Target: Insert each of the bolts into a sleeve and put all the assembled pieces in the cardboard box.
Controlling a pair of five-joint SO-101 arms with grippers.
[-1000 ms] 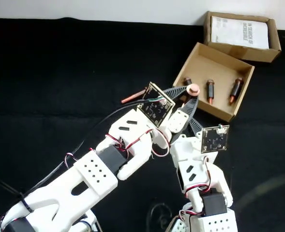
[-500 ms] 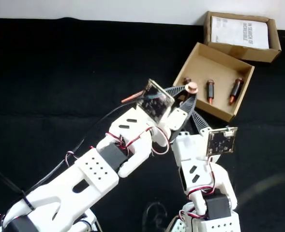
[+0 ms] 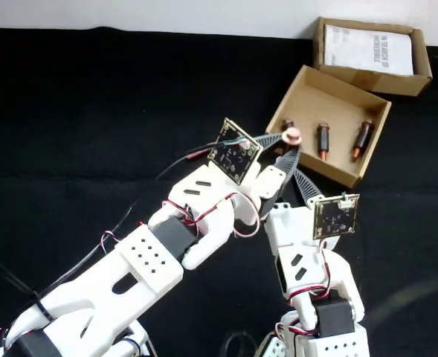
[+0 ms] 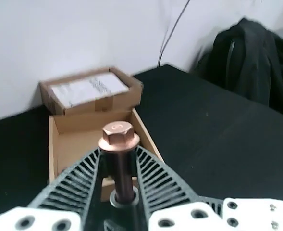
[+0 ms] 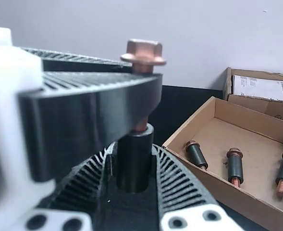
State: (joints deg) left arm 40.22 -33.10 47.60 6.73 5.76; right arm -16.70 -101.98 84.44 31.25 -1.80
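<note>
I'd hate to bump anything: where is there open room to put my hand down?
The black table left of the left arm, up to the back wall, is bare. So is the floor of the cardboard box behind its three assembled pieces. It is crowded at the box's left corner, where the left gripper and right gripper meet with bolt and sleeve.

Black table (image 3: 92, 97), cardboard box (image 3: 324, 95), second box (image 3: 371, 81)

black table (image 3: 70, 111) against a plain white wall (image 3: 129, 11).
</note>
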